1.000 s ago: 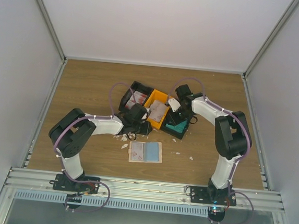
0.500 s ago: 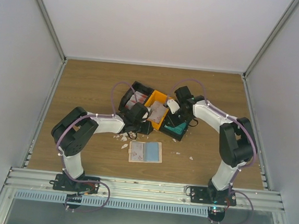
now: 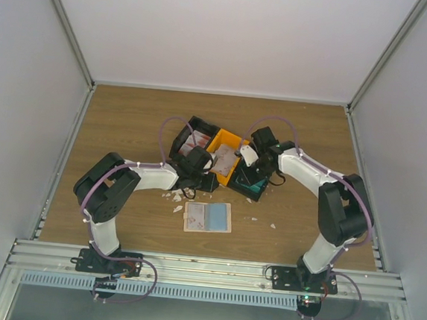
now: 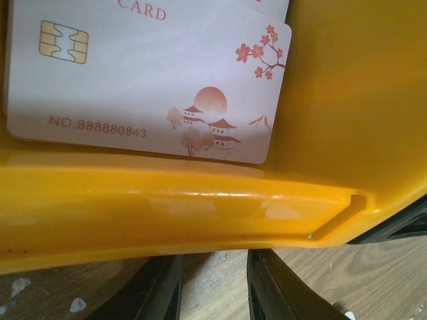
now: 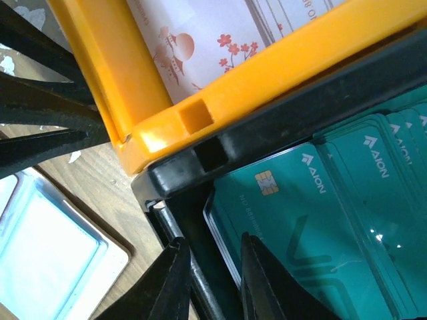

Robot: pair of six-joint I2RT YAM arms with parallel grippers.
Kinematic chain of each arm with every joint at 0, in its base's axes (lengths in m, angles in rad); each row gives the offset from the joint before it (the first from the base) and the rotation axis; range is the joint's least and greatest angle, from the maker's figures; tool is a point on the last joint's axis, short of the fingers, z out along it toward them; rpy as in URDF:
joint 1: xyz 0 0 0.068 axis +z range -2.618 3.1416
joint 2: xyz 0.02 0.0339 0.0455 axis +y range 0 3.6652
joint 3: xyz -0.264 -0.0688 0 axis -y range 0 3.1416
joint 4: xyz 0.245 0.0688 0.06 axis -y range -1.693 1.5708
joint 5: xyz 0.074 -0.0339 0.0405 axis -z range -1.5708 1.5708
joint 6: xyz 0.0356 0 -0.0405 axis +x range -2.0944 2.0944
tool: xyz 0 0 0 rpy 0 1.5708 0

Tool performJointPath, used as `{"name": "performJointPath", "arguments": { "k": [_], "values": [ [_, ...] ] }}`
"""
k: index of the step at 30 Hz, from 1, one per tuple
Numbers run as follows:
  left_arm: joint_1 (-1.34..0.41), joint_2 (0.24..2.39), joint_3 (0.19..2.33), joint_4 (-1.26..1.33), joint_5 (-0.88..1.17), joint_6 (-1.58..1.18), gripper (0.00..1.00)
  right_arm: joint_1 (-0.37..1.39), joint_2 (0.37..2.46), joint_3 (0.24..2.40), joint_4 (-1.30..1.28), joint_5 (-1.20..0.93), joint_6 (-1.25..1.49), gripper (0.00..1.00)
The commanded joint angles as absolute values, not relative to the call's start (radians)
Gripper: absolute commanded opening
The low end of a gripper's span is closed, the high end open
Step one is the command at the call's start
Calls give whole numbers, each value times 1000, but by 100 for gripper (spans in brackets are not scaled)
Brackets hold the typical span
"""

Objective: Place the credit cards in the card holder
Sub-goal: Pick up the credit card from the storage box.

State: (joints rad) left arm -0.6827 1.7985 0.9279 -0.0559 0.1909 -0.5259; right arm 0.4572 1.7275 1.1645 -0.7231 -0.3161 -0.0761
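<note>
Credit cards [image 5: 313, 220] lie in the three-bin tray [image 3: 199, 121]: teal ones in the black bin [image 5: 280, 127], white blossom-printed ones [image 4: 147, 73] in the orange bin [image 4: 200, 207]; no card is being carried to the card holder [image 3: 208, 216], which lies open on the tabletop [image 3: 127, 122] just in front of the tray. Within the last second the right hand [image 5: 213, 243] has swung inward and risen to the teal stack's near edge, jaws narrowing; whether it grasps a card cannot be told. At the orange bin's rim the left hand [image 4: 213, 260] shows narrow jaws; its grip is likewise indeterminate. Judgement: a teal card pick is beginning.
</note>
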Motion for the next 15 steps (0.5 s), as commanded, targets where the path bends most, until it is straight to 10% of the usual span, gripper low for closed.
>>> {"name": "performJointPath", "arguments": {
  "k": [1,15],
  "values": [
    [-675,1801,962,8,185,-513,30,481,1701,1134,-779,-326,-62,23],
    [-675,1796,955,11,188,-515,30,494,1715,1142,-756,-257,-56,36]
  ]
}}
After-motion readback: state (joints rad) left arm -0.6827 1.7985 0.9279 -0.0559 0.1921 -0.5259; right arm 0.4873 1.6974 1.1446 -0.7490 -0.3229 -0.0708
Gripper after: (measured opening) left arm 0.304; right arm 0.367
